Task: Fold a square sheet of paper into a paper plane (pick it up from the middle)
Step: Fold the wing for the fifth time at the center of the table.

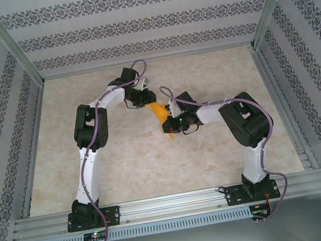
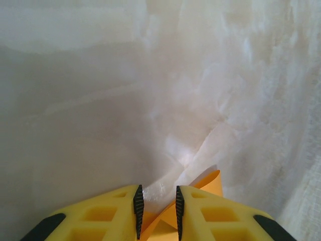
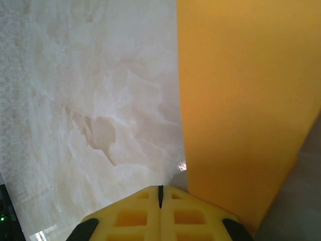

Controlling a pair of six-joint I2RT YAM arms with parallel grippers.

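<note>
Sheet of paper (image 1: 158, 113): bright orange, folded to a narrow strip, near the middle of the desk between the two claws; in the top view it runs from 11 o'clock to 5 o'clock.
Sheet, left wrist view (image 2: 211, 182): a pointed corner sticks out at 2 o'clock of the fingertips, and a band of it crosses the gap between the pads.
Sheet, right wrist view (image 3: 241, 100): a broad plain face covers the 3 o'clock half, its straight edge running down behind the right-hand finger; a grey shadow lies at its 5 o'clock corner.
Left claw (image 1: 147, 103): at the sheet's 11 o'clock end, arm reaching in from 7 o'clock.
Left claw, grip (image 2: 159, 201): yellow fingers with black pads (image 2: 138, 206) part open, not clamped, with the orange paper showing in the gap between the pads.
Right claw (image 1: 167, 129): at the sheet's 5 o'clock end, arm bent in from the base at 5 o'clock.
Right claw, grip (image 3: 160, 193): fingers pressed fully together in a thin dark seam; the paper lies just beside them at 3 o'clock, not in the seam.
Desk (image 1: 123, 157): pale marbled cream surface, seen close under both wrists (image 2: 100, 100) (image 3: 100, 100).
Walls (image 1: 133, 24): striped grey floral pattern at 9, 12 and 3 o'clock.
Rail (image 1: 174, 204): aluminium, at 6 o'clock, carrying both arm bases.
</note>
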